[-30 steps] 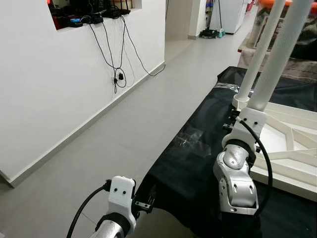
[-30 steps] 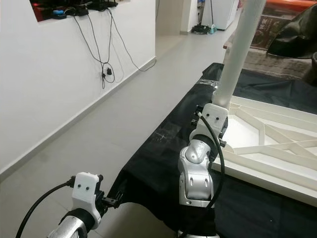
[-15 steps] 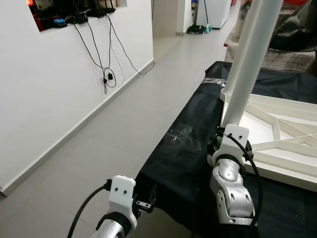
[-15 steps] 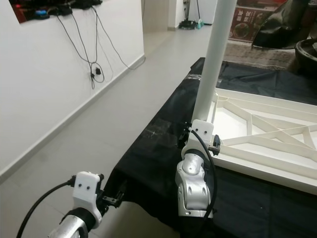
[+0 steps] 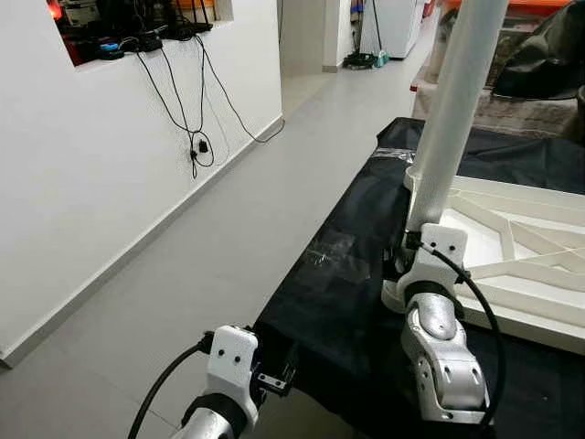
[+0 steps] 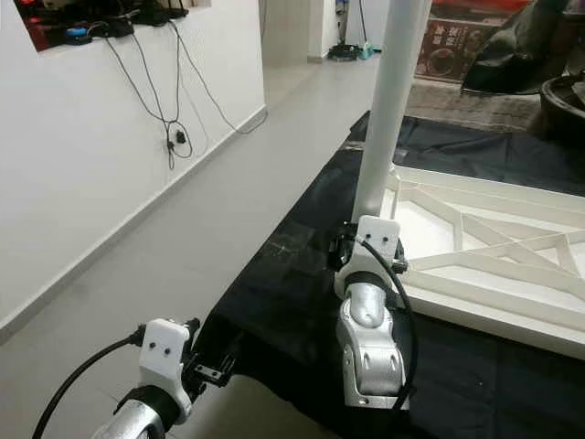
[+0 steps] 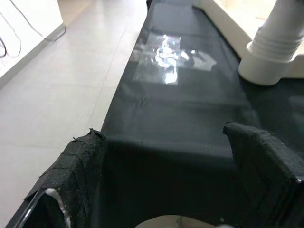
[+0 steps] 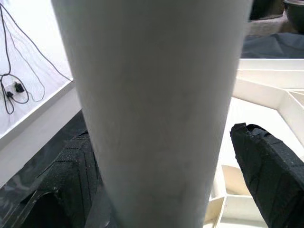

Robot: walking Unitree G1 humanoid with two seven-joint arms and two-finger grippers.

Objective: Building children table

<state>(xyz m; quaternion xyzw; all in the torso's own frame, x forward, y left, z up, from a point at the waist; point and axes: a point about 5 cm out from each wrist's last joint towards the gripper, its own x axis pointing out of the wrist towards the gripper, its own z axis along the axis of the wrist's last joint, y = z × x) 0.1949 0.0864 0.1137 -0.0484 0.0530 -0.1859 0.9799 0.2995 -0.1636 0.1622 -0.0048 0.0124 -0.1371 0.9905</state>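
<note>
My right gripper point(image 8: 161, 156) open around tall white cylindrical table leg point(image 5: 448, 119), one black finger each side near leg's lower end. Leg upright at near corner of white ribbed plastic tabletop point(image 5: 521, 238), which lies underside up on black cloth sheet point(image 5: 347, 302) over work table. My left gripper point(image 7: 166, 199) low near cloth's near edge, fingers apart, nothing held. Black cables point(image 5: 196, 101) hang down white wall point(image 5: 82, 183).
</note>
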